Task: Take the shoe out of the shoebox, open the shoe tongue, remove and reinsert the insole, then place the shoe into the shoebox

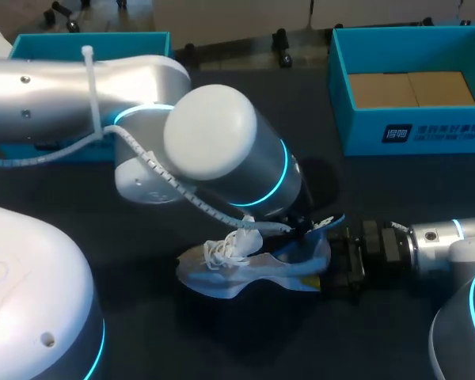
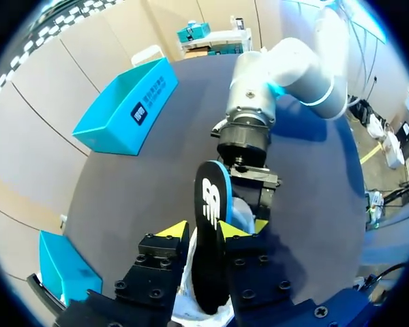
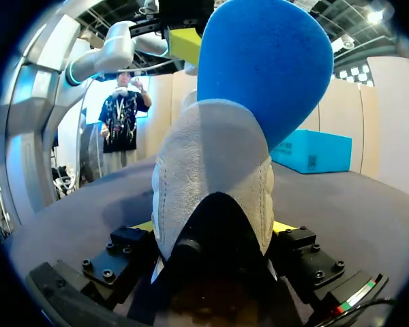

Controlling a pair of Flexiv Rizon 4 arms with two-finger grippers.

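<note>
the shoe (image 1: 253, 269) is out of the shoebox (image 1: 427, 131), on the table (image 1: 127, 261) well apart from it, heel clenched in the right jaws, while the left jaws grasp the half-raised insole (image 2: 211, 204); i judge reinserting and boxing remain.

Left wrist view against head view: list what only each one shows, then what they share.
Left wrist view only: the left end effector shut on the black insole, which stands up out of the shoe.

Head view only: the white laces, the shoe's side, and the cardboard lining inside the blue shoebox. The left arm hides its own end effector there.

Both: the right end effector holding the shoe at the heel, and the blue shoebox.
</note>
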